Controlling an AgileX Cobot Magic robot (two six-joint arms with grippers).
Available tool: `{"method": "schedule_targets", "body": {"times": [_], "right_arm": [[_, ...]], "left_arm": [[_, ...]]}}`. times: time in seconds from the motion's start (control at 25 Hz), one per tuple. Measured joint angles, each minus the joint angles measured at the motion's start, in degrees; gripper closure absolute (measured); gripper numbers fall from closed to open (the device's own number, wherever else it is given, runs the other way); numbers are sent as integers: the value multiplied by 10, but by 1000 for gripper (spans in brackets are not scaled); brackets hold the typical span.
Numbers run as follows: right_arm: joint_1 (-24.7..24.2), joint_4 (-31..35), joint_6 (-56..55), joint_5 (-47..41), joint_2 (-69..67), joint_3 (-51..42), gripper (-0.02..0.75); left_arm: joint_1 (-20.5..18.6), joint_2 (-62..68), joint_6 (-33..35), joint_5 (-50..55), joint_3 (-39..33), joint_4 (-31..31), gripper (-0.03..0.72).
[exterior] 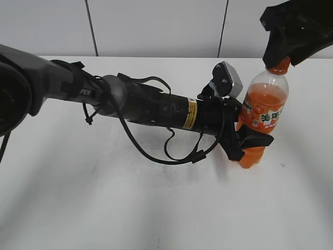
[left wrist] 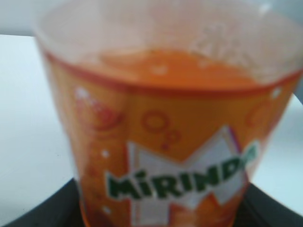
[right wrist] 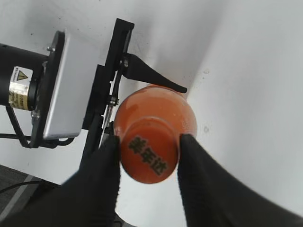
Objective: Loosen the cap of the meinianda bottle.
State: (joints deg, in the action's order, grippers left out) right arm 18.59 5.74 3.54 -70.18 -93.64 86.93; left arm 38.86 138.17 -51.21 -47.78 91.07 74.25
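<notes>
On the white worktop (exterior: 156, 208), toward the right side: meinianda bottle (exterior: 261, 117) upright, orange soda up to the shoulder. Left pincer (exterior: 248, 143) clamped round the lower body, just under the label band, one dark finger wrapped across the front. Right pincer (right wrist: 149, 156) over the bottle top, fingers (right wrist: 106, 161) on either side of the cap (right wrist: 149, 158), touching or nearly touching its rim; full pinch not confirmable from the wrist view. In the exterior view, only a sliver of orange visible beneath the right pincer.

Probable faults from here:
- Slip of the fingers on the ribbed cap under torque, caused by a loose or off-centre hold.
- Rotation of the whole bottle with the cap, caused by insufficient clamp force at the waisted, smooth plastic body.
- Tilt or tip-over, caused by side load from above against a low hold.
- Soda spray on release, caused by squeezing of the carbonated contents.

Hidden or unclear:
- Cap side ribs and neck ring, masked by the right pincer.
- Left wrist view filled by a blurred label; fingers barely in frame at the lower corners.
- Right arm cut off at the frame edge.
</notes>
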Motion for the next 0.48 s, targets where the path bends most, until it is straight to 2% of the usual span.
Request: {"method": "schedule_targets", "body": {"times": [0.08, 0.28, 0.36, 0.48], "right_arm": [[0, 0, 7, 0, 0, 0, 472], [0, 0, 82, 0, 0, 0, 472], [0, 1, 181, 0, 0, 0, 472], [0, -1, 406, 0, 0, 0, 472]], "left_arm": [[0, 0, 0, 0, 0, 0, 276], [0, 0, 0, 0, 0, 1, 276], [0, 0, 0, 0, 0, 4, 276], [0, -1, 0, 0, 0, 9, 276]]}}
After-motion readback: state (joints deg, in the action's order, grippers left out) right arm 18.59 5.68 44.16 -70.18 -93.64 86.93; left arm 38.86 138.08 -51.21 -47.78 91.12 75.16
